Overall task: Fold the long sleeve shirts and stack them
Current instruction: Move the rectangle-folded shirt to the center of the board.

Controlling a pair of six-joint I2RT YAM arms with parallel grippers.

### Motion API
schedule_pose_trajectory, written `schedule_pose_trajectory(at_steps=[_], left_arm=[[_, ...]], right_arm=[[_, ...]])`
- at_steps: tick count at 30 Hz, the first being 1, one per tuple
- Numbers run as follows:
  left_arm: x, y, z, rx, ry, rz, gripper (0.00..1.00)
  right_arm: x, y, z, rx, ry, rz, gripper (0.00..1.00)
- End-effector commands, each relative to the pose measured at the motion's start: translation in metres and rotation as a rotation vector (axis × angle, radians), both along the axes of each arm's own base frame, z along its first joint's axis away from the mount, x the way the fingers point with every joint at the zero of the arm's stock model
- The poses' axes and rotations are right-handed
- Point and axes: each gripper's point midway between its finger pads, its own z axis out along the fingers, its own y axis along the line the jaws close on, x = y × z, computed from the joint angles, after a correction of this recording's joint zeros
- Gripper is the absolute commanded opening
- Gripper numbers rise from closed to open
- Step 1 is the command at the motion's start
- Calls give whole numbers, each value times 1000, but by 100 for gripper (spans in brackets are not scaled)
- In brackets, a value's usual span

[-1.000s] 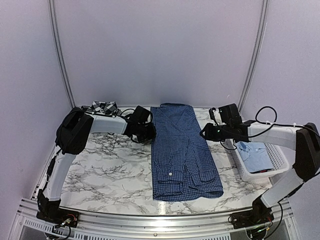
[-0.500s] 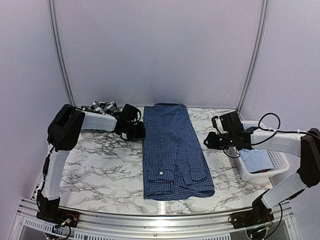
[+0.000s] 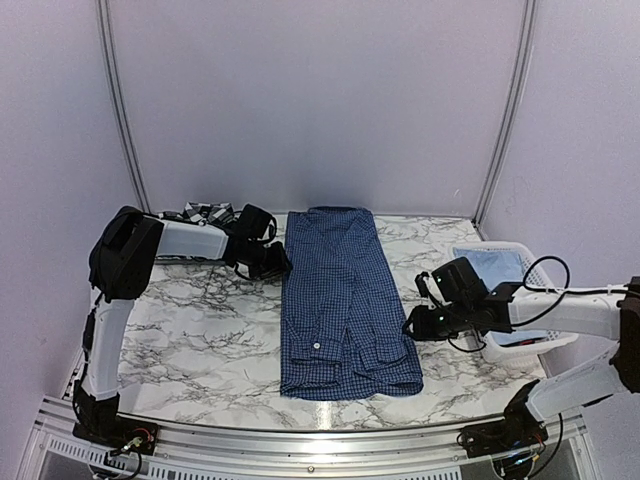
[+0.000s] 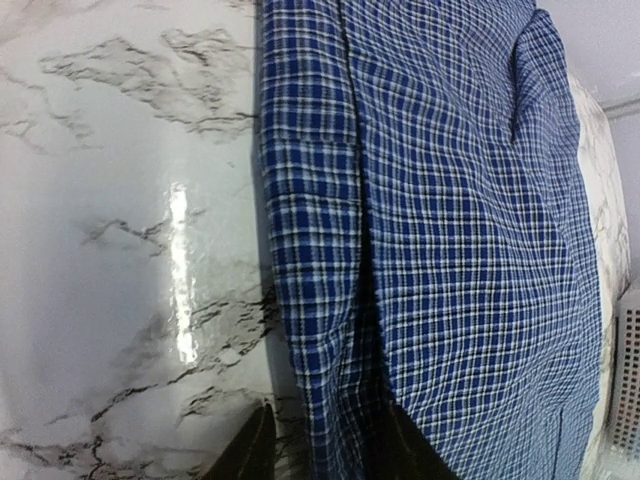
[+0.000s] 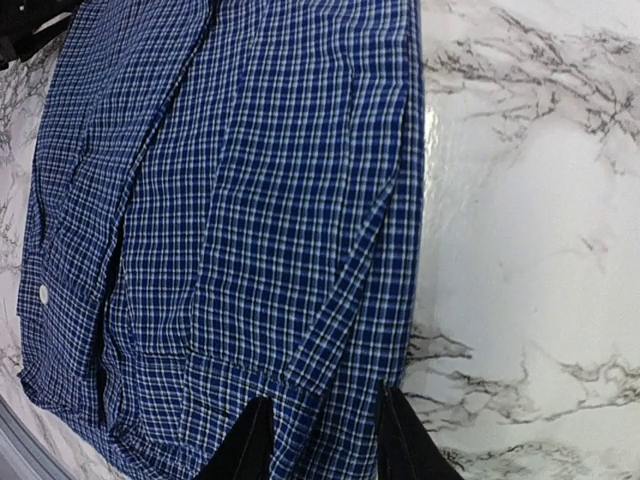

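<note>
Both my end effectors, left (image 4: 325,445) and right (image 5: 320,440), are open beside opposite edges of the dark blue fine-checked cloth shirt (image 3: 345,300), flat on the marble counter (image 3: 200,330).

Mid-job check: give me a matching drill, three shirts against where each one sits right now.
Shirts:
1. dark blue checked shirt
2. black-and-white plaid shirt
3. pale blue shirt

Places:
A. in the white basket on the right
B. far left corner of the table
C. flat in a long strip at the table's middle

Pairs: 1-C, 2-B, 3-A
</note>
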Motion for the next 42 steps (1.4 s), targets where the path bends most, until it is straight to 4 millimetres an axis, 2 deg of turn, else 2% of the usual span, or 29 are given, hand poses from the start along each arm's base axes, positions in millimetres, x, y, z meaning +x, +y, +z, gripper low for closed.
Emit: schedule_pose_trajectory(at_steps=[1, 3, 7, 12, 17, 23, 27, 34, 37, 42], left_arm=[[-15, 14, 19, 31, 14, -6, 41], [-26, 15, 26, 11, 29, -10, 42], [-61, 23, 29, 18, 59, -32, 42], [-101, 22, 35, 4, 88, -85, 41], [-138, 15, 34, -5, 122, -149, 40], [-183, 15, 22, -8, 196, -200, 39], [-209, 16, 18, -10, 232, -228, 38], [-245, 26, 22, -36, 272, -255, 37], [-262, 30, 19, -40, 297, -264, 38], [-278, 30, 17, -48, 324, -291, 41]], right_arm=[[-27, 1, -5, 17, 70, 9, 31], [-36, -3, -7, 10, 84, 6, 31], [-54, -10, -12, -5, 122, 8, 25], [-78, -11, -24, -33, 187, 33, 19], [-93, -9, -29, -49, 218, 47, 25], [-100, -9, -31, -46, 239, 46, 10], [-109, -1, -31, -40, 250, 68, 0], [-140, 18, -32, -34, 302, 119, 0], [-149, 16, -30, -54, 312, 118, 1], [-135, 11, -7, -20, 243, 76, 26]])
